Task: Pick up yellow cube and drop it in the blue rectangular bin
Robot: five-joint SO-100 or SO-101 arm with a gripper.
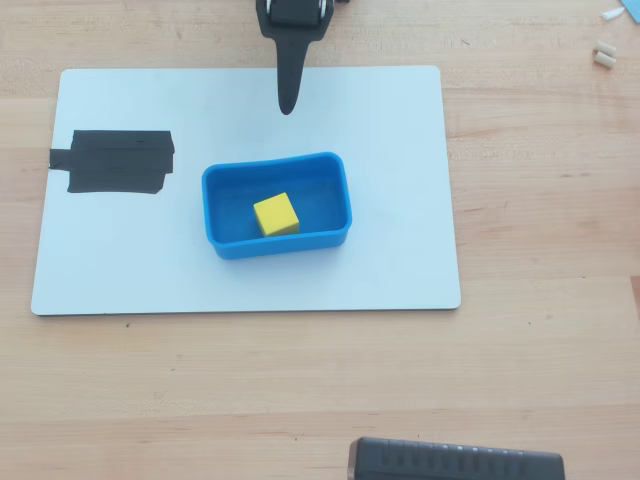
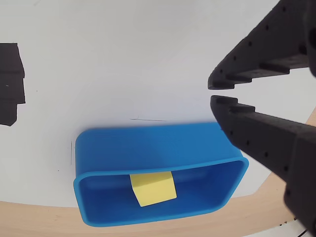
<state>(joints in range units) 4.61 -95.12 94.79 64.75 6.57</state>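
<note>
Light wooden desk (image 1: 540,330) with a visible grain, and a big white board (image 1: 390,250) lying flat on it, taking up most of the middle in the overhead view. On the board sits the blue rectangular bin (image 1: 340,190) (roughly central) and a patch of black tape (image 1: 115,162) off to the left, partly hanging over the board's edge. A couple of small pale bits (image 1: 603,54) lie on the bare wood top right, and a dark ribbed object (image 1: 455,462) sits at the bottom edge.
</note>
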